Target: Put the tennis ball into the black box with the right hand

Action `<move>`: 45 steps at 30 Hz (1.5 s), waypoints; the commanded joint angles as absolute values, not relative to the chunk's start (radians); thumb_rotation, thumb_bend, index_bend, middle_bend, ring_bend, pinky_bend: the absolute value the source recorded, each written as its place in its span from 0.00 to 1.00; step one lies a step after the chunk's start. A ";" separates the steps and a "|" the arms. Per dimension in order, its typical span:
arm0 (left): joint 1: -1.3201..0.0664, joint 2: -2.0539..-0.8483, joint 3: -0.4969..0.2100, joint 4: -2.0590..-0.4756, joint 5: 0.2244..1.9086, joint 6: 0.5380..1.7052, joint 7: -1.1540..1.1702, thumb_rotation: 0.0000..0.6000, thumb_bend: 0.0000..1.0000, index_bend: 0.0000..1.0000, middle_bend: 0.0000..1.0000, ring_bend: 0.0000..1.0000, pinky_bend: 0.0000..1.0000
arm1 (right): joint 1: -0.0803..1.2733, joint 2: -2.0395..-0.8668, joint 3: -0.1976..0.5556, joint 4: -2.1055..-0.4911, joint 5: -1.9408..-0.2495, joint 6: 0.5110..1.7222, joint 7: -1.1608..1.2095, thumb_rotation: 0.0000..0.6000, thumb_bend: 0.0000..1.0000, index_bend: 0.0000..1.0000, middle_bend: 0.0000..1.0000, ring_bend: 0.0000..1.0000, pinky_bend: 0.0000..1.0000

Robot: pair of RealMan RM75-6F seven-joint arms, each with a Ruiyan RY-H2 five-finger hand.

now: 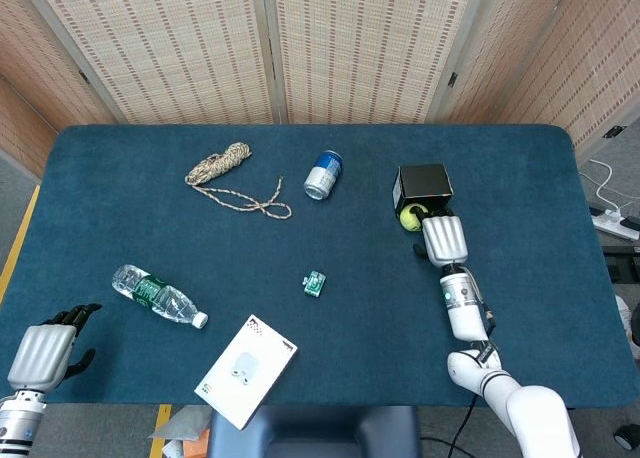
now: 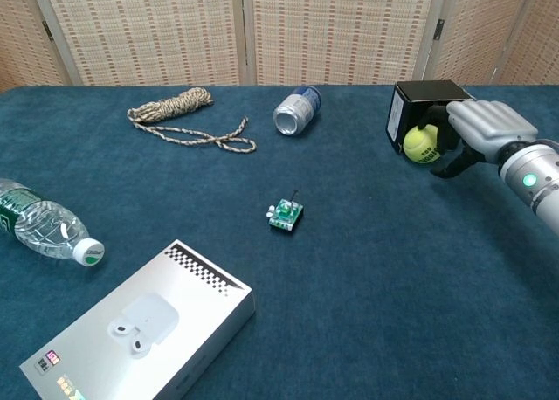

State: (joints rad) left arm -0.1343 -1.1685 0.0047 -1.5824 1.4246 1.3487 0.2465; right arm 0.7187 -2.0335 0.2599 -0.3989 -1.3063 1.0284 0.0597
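Chest view shows the task near its end but not finished. The black box (image 2: 417, 112) lies on its side at the far right of the table (image 2: 367, 313), its open mouth turned toward the robot. The tennis ball (image 2: 421, 143) sits at that mouth, partly inside the opening and partly out; a good share of its yellow surface is lit and proud of the box edge. Judged from this, the carry is done, while seating the ball fully inside remains.

Right hand (image 2: 476, 131): at the ball from the right side, with the dark fingers (image 2: 446, 136) pressed against it and the thumb reaching underneath. The hand pushes the ball, and its upper edge lies against or just beside the front rim of the box; which of the two cannot be told. Head view confirms the arrangement: box (image 1: 423, 184), then ball (image 1: 411, 217) at its near edge, then the right hand (image 1: 444, 239) directly behind.

Left hand (image 1: 42, 352): seen only in the head view, at the near left corner, over the table. It holds nothing and touches nothing; the fingers look loosely curled, but how far cannot be told.
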 commanded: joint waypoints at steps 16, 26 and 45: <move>-0.133 -1.166 0.007 -1.587 1.436 1.356 0.242 1.00 0.33 0.27 0.39 0.37 0.56 | 0.692 -2.047 0.263 -0.442 -1.280 1.012 -0.015 1.00 0.20 0.56 0.73 0.56 0.64; -0.134 -1.166 0.006 -1.584 1.426 1.350 0.245 1.00 0.33 0.27 0.39 0.37 0.56 | 0.731 -2.070 0.260 -0.361 -1.286 0.946 0.018 1.00 0.20 0.56 0.56 0.40 0.55; -0.133 -1.165 0.007 -1.589 1.432 1.355 0.242 1.00 0.33 0.27 0.39 0.37 0.56 | 0.702 -2.027 0.205 -0.414 -1.346 0.971 0.117 1.00 0.19 0.19 0.00 0.00 0.03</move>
State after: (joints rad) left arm -0.1334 -1.1656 0.0072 -1.5885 1.4323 1.3549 0.2418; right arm 0.7042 -2.0293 0.2066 -0.4104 -1.3444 0.9692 0.1197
